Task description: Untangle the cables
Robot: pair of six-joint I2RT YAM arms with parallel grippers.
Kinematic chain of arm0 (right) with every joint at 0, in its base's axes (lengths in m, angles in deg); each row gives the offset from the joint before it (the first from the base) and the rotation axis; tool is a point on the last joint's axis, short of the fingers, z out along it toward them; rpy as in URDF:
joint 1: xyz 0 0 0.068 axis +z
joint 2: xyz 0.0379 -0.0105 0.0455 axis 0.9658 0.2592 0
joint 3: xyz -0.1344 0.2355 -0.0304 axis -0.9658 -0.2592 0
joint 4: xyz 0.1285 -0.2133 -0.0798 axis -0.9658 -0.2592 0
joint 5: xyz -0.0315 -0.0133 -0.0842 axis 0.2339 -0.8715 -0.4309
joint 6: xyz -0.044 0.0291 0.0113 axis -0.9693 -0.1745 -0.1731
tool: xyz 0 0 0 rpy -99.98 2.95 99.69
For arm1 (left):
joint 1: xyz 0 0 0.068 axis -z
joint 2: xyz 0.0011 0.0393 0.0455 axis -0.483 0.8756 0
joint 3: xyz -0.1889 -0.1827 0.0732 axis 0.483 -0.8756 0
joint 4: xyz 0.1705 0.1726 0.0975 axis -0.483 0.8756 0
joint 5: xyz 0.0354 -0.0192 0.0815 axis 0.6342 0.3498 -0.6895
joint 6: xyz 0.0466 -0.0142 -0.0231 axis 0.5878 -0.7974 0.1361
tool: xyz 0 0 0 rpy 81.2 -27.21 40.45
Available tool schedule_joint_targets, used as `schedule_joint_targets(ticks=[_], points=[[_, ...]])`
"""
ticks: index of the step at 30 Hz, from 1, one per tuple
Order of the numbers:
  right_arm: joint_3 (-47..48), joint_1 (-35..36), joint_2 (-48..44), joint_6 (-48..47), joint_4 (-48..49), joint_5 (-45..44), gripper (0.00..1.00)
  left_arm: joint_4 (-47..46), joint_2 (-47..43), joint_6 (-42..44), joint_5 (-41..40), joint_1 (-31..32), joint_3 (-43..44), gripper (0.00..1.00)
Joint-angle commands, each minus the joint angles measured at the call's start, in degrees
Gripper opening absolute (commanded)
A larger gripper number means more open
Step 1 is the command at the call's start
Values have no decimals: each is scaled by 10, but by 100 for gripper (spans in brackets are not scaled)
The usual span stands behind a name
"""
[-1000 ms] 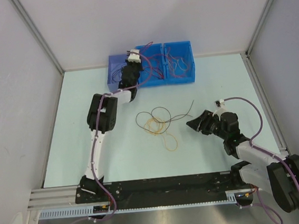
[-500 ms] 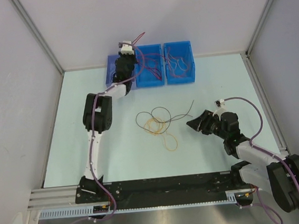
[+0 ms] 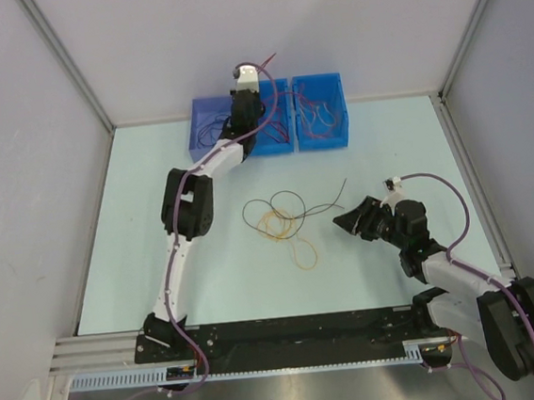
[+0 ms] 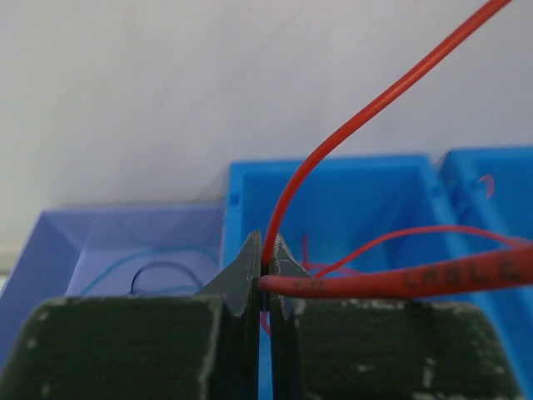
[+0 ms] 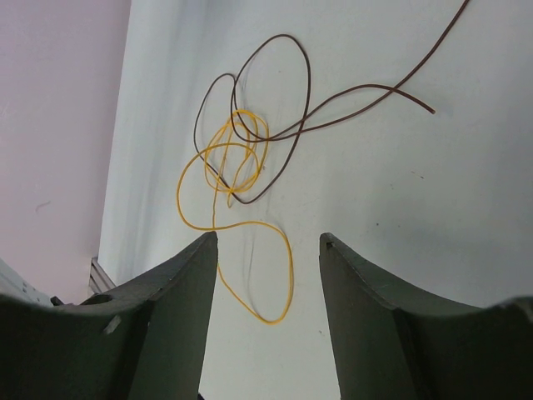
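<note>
My left gripper [image 4: 266,260] is shut on a red cable [image 4: 333,146], which loops up and to the right from the jaws. In the top view this gripper [image 3: 240,127] hangs over the middle blue bin [image 3: 286,145] at the back. A dark cable [image 3: 286,206] and a yellow cable [image 3: 295,245] lie loosely tangled on the table's middle. My right gripper [image 3: 348,220] is open and empty, just right of them. In the right wrist view its fingers [image 5: 171,292] frame the yellow cable [image 5: 250,227], with the dark cable [image 5: 301,100] beyond.
Three bins stand in a row at the back wall: a paler left bin [image 3: 195,136] holding a dark-blue cable [image 4: 158,268], the middle bin [image 4: 358,196], and a right bin [image 3: 341,108] holding red cables [image 3: 316,118]. Frame posts stand at the back corners.
My left gripper has turned a little above the bins, still holding the red cable. The right arm and the cables on the table have not moved.
</note>
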Motion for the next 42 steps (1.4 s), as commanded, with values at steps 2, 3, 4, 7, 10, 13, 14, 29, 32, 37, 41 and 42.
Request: schedule_joint_targets(ticks=[2,3,4,7,10,13,14,29,32,37,41,42], points=[[3,-3,-11,2,11,7,56,-27,-88,-33,-1,-24,-30,0],[3,-3,-11,2,11,7,56,-27,-90,-33,0,-23,-27,0],[3,-4,-10,2,11,8,56,-25,-92,-33,-1,-24,-24,0],[3,-3,-12,3,11,8,56,-22,-103,-34,-10,-24,-14,0],[3,-4,-15,3,9,9,56,-27,-116,-37,-15,-25,-16,0],[2,-4,-15,3,10,11,56,-28,-128,-41,-15,-26,-19,0],[3,-5,-15,5,10,11,56,-31,-132,-41,-14,-26,-21,0],[4,-3,-13,7,10,13,56,-56,-146,-10,-15,-26,-47,0],[4,-4,-12,7,11,13,55,-58,-139,-10,-7,-25,-48,0],[4,-4,-8,7,13,13,55,-76,-123,7,2,-22,-44,0],[4,-4,-8,7,15,14,55,-124,-99,36,0,-13,-35,0],[4,-4,-7,7,15,14,54,-130,-87,43,0,-10,-26,0]])
